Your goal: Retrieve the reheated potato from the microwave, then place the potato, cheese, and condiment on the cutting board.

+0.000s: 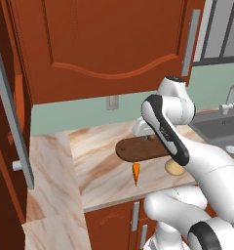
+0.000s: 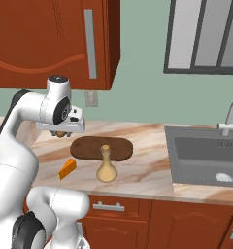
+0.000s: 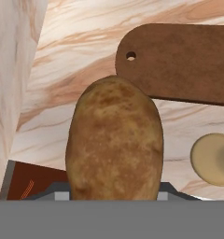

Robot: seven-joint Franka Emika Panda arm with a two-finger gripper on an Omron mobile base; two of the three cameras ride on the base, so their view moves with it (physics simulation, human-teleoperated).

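Note:
My gripper [image 2: 61, 132] is shut on the tan-brown potato [image 3: 115, 140], which hangs over the marble counter just off the left end of the dark oval cutting board [image 2: 101, 147] [image 1: 138, 149] [image 3: 179, 60]. The board's hanging hole sits right behind the potato in the hand view. In front of the board's left part lies the orange cheese wedge [image 2: 67, 168] [image 1: 135, 173]. The beige condiment bottle [image 2: 106, 168] [image 3: 214, 158] stands upright at the board's front edge, partly hidden by my arm in the left base view. The microwave is out of view.
A steel sink [image 2: 206, 155] with a faucet [image 2: 230, 119] lies to the right of the board. Red-brown upper cabinets [image 1: 104, 44] hang above the counter. A tall cabinet with a long handle [image 1: 11, 122] stands at the left.

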